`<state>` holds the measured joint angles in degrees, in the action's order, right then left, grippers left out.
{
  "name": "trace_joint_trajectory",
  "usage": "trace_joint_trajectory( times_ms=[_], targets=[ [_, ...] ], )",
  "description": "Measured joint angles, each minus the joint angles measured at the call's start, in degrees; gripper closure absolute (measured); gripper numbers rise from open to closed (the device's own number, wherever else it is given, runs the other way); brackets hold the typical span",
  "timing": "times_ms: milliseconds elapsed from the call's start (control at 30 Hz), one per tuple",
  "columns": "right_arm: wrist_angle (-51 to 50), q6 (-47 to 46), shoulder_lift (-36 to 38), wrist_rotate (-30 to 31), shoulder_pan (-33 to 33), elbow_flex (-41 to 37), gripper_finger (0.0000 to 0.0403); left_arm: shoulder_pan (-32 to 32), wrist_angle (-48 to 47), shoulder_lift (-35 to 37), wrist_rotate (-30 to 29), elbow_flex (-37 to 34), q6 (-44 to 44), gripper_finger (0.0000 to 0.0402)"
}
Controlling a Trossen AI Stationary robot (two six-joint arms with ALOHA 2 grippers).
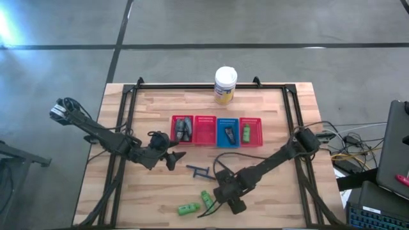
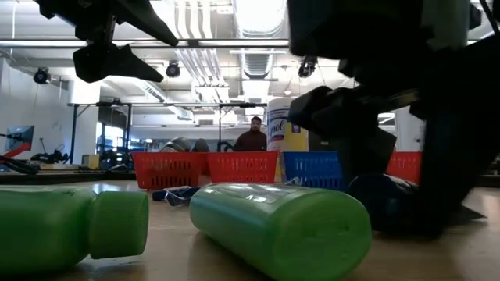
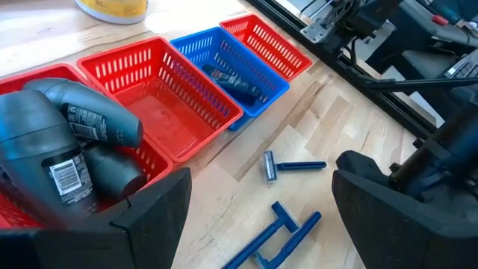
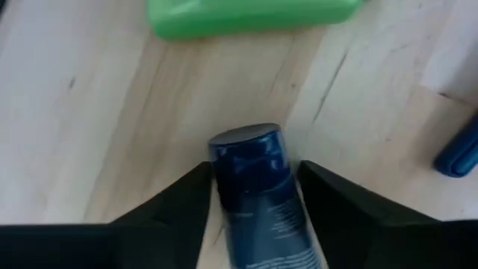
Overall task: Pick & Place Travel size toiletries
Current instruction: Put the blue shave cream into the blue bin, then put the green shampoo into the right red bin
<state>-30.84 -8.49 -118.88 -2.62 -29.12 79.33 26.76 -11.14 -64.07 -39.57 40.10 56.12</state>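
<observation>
My right gripper (image 1: pixel 229 193) (image 4: pixel 252 196) is down at the table near its near edge, closing on a dark blue tube (image 4: pixel 258 202) (image 2: pixel 383 199) that lies on the wood. Two bright green bottles (image 1: pixel 188 208) (image 1: pixel 207 198) lie on their sides just left of it, large in the low view (image 2: pixel 70 222) (image 2: pixel 281 222). Three blue razors (image 1: pixel 198 170) (image 3: pixel 287 166) lie flat between the arms. My left gripper (image 1: pixel 170 157) (image 3: pixel 261 217) hovers open above the table, near the red basket (image 1: pixel 182 130) of grey tubes (image 3: pixel 67 142). My right gripper has the dark blue tube between its two fingers, one finger (image 4: pixel 187 198) on each long side, just behind the cap end (image 4: pixel 246 148). The fingers come from above, slanting down, and lie along the tube. The tube lies on the table.
Four baskets stand in a row mid-table: the red one with grey tubes, a red one (image 1: pixel 204 130), a blue one (image 1: pixel 227 132) holding a dark tube, and a red one (image 1: pixel 250 131) holding a green bottle. A white canister (image 1: pixel 225 84) stands at the far edge. A person (image 2: pixel 251 136) sits beyond.
</observation>
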Motion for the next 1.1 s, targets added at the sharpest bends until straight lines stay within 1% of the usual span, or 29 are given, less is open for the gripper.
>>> trace_joint_trajectory(
  times_ms=[67,167,200,300,400,500,567,633,700,767,833,900,967,1033,1100],
  targets=[
    [-0.10,-0.35,0.33,0.69,0.06,-0.15,0.0237,0.10,-0.01,0.00,0.13,0.00,0.16,0.0074],
    [-2.04,-0.87,2.02,3.35,0.25,-0.46,0.0285,0.20,-0.03,0.00,0.18,0.00,0.60,0.0074],
    [-2.84,-1.47,3.15,3.89,0.50,-0.48,0.0295,0.27,-0.04,0.00,0.22,0.00,0.81,0.0074],
    [-6.68,-3.60,8.49,6.31,1.96,-0.56,0.0295,0.37,-0.01,0.00,0.24,0.00,0.92,0.0074],
    [-10.87,-8.55,14.72,9.94,4.63,-1.77,0.0296,0.37,-0.03,0.00,0.23,0.00,0.83,0.0074],
    [-14.20,-19.30,21.56,14.49,9.94,-3.93,0.0285,0.37,-0.19,0.00,-0.13,0.00,0.39,0.0074],
    [-15.45,-27.82,26.09,15.70,16.28,-6.22,0.0272,0.37,-0.35,0.00,-0.69,0.00,0.35,0.0074],
    [-14.87,-33.97,29.61,15.39,24.02,-9.62,0.0267,0.37,-0.37,0.00,-1.01,0.00,0.33,0.0074],
    [-11.29,-39.13,32.46,14.37,31.50,-13.85,0.0267,0.37,-0.44,0.00,-1.07,-0.01,0.33,0.0074],
    [-4.53,-41.48,34.77,11.10,37.65,-17.99,0.0270,0.37,-0.45,0.00,-1.11,-0.01,0.33,0.0074],
    [2.61,-43.16,35.78,5.99,41.49,-21.69,0.0271,0.37,-0.48,0.00,-1.16,-0.02,0.31,0.0074],
    [6.76,-45.06,35.40,2.78,42.89,-24.53,0.0266,0.39,-0.72,0.00,-1.16,-0.02,0.31,0.0074],
    [8.49,-46.29,34.50,1.43,42.72,-25.93,0.0255,0.39,-1.12,0.00,-1.25,-0.04,0.33,0.0074],
    [9.04,-46.94,33.34,1.54,41.94,-26.27,0.0240,0.42,-1.77,0.00,-1.27,-0.04,0.35,0.0074],
    [8.90,-47.58,32.00,3.99,41.18,-26.45,0.0223,0.34,-1.92,0.00,-1.29,-0.04,0.37,0.0074]
  ],
)
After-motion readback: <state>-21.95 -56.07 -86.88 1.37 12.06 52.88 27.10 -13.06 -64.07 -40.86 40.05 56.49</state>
